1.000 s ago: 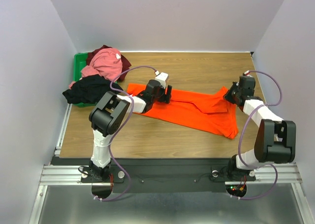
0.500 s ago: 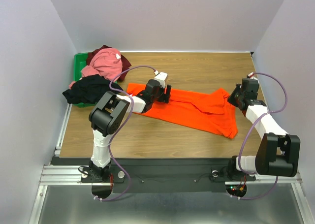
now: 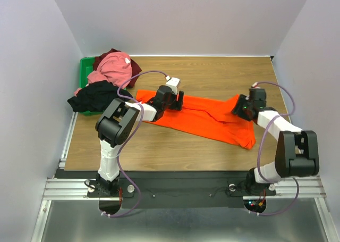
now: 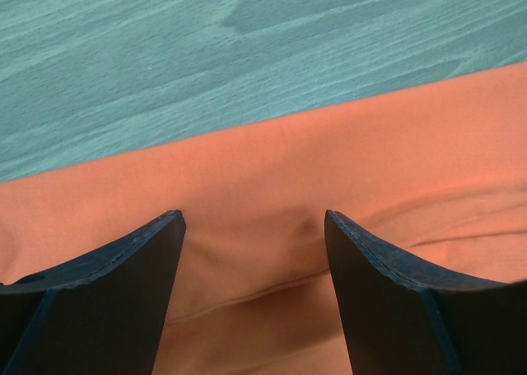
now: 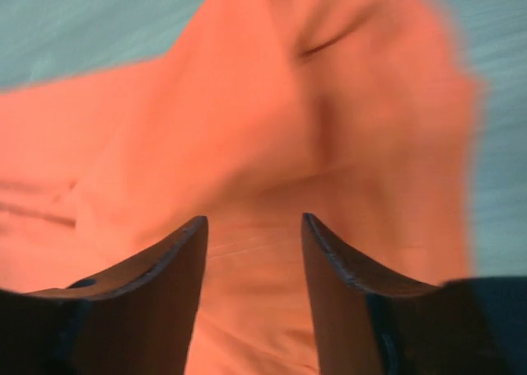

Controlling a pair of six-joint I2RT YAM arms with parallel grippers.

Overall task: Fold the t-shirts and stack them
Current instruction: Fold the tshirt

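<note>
Now, across the table (image 3: 212,72) lies the orange t-shirt (image 3: 207,119), spread out; the other t-shirts (image 3: 109,74) are heaped far left. The left gripper (image 3: 179,101) and right gripper (image 3: 237,107) hover over its ends, jaws apart. Each should probably bite squarely at the edge, closing together.

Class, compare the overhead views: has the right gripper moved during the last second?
Yes. The right gripper has shifted left, away from the right edge of the table, and sits further over the orange t-shirt.
</note>
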